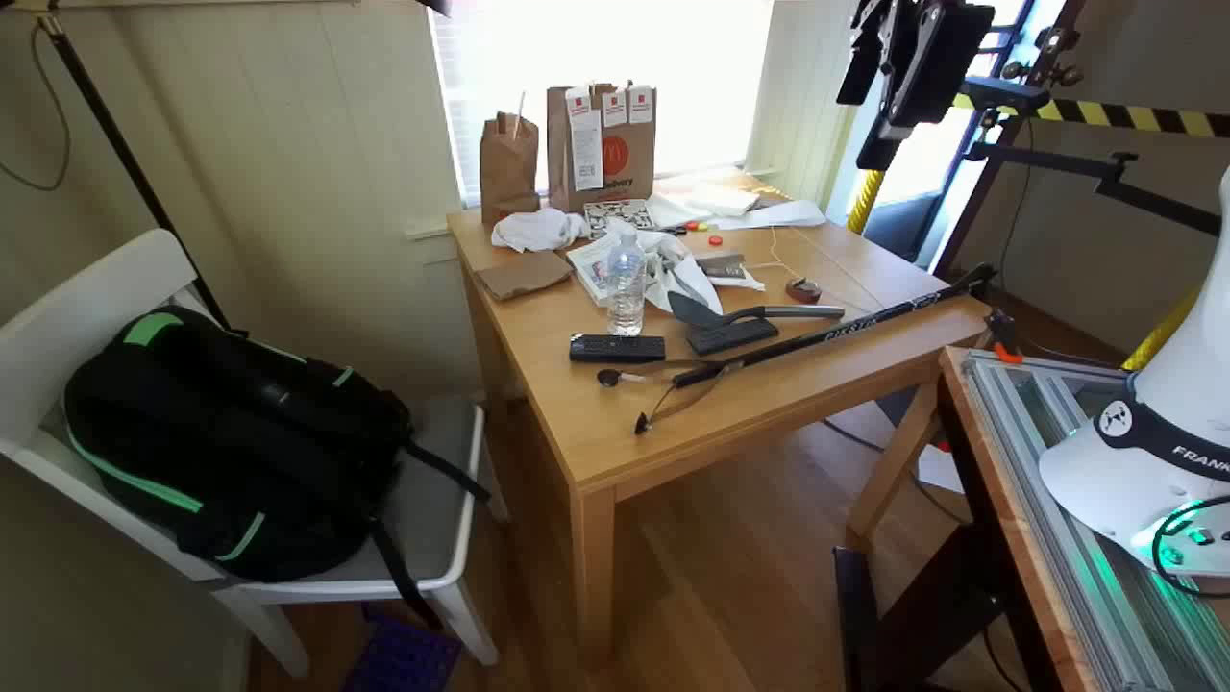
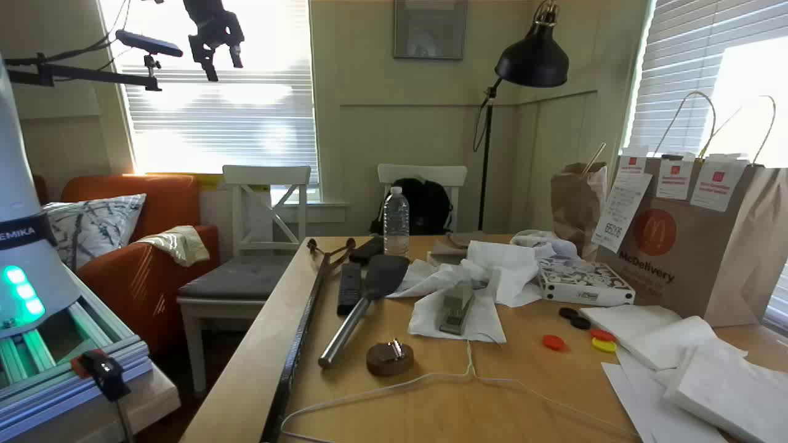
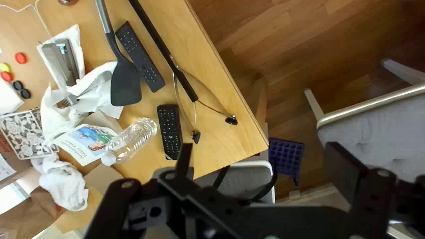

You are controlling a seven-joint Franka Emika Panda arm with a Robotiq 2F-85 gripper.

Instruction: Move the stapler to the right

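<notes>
The stapler is grey and lies on a white napkin on the wooden table. It shows at the upper left of the wrist view (image 3: 59, 63) and near the table's middle in both exterior views, as the stapler (image 2: 457, 309) and, partly among napkins and small, the stapler (image 1: 723, 266). My gripper is black, open and empty, raised high above the table and well apart from the stapler. It shows at the top of both exterior views, the gripper (image 1: 867, 123) and the gripper (image 2: 224, 65). In the wrist view the gripper's fingers (image 3: 265, 162) are wide apart with nothing between them.
A water bottle (image 2: 396, 223) stands upright near the stapler. A black spatula (image 3: 126, 83), remotes (image 3: 170, 131) and a long black pole (image 1: 826, 332) lie along one side. A brown tape roll (image 2: 389, 358), a white cord, paper bags (image 1: 601, 144) and crumpled napkins surround the stapler.
</notes>
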